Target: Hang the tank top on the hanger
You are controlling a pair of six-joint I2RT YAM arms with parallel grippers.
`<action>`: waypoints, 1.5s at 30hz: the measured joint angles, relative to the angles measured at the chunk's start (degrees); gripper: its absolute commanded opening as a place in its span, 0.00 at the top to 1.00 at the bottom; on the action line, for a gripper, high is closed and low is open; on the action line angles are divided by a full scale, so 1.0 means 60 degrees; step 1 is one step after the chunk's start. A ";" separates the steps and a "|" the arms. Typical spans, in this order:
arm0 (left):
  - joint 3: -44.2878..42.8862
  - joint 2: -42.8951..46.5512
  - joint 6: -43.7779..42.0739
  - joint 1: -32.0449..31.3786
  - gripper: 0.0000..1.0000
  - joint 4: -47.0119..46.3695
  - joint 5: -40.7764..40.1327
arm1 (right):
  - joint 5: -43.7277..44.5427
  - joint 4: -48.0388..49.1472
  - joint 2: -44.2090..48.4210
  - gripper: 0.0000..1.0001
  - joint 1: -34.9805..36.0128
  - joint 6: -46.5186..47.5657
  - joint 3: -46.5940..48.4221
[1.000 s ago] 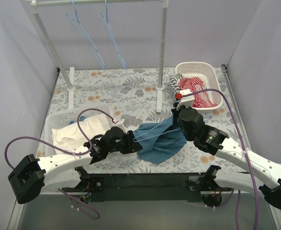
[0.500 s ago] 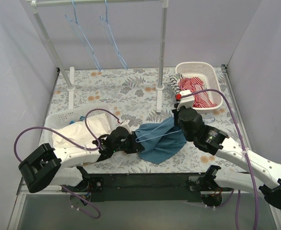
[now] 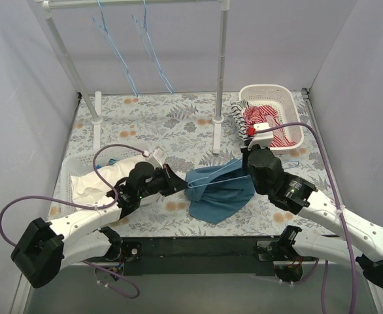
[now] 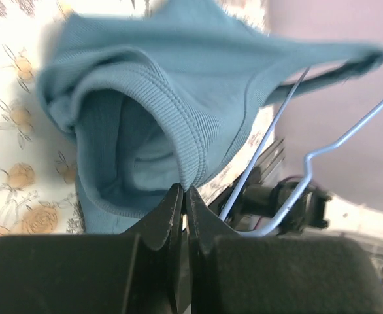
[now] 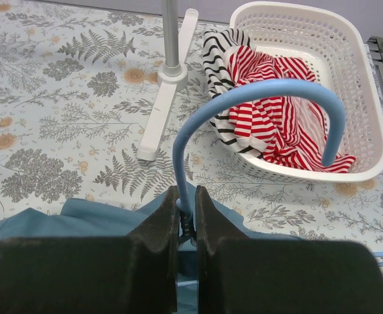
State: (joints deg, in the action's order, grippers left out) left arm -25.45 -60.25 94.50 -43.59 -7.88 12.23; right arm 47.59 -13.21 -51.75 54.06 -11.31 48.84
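My left gripper (image 4: 182, 191) pinches the tank top (image 4: 139, 72); my right gripper (image 5: 186, 196) clamps the hanger (image 5: 270, 88) below its hook.
The top's opening hangs just ahead of my left jaws; the hanger's long axis runs from my right jaws to just beside it.

1. The left arm (image 3: 80, 222) and right arm (image 3: 338, 219) have white link shells and black joint housings.
2. The left purple cable (image 3: 116, 149) and right purple cable (image 3: 319, 147) are thin and glossy.
3. A black base bar (image 3: 198, 252) carries both mounts.
4. The left gripper (image 4: 182, 191) and right gripper (image 5: 186, 193) have matte black, blocky fingers tapering to narrow tips.
5. A white wrist block (image 3: 263, 128) bears a red dot.
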 measured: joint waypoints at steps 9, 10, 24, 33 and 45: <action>0.0000 0.0510 0.0674 0.1759 1.00 -0.0011 0.1668 | 0.0678 -0.0022 0.0193 0.99 0.0004 0.0153 0.0000; 0.0000 0.0561 0.0747 0.1840 1.00 -0.0004 0.1814 | 0.0812 -0.0033 0.0193 0.99 0.0004 0.0175 0.0000; -0.0594 0.1330 0.1341 0.2313 1.00 0.0255 0.2710 | 0.1883 -0.0055 0.0153 0.99 0.0004 0.0426 0.0004; -0.1395 0.1399 0.1657 0.2320 1.00 0.0197 0.3071 | 0.1494 -0.0109 -0.0076 0.99 0.0004 0.0058 0.0160; -0.2710 0.1180 0.0900 0.2320 1.00 0.1610 0.2969 | 0.0455 -0.0135 -0.0175 0.99 -0.0004 -0.0710 0.1596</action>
State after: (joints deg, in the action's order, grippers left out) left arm -41.71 -53.17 99.90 -29.67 1.78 30.04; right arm 50.33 -14.02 -52.80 54.04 -15.57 58.41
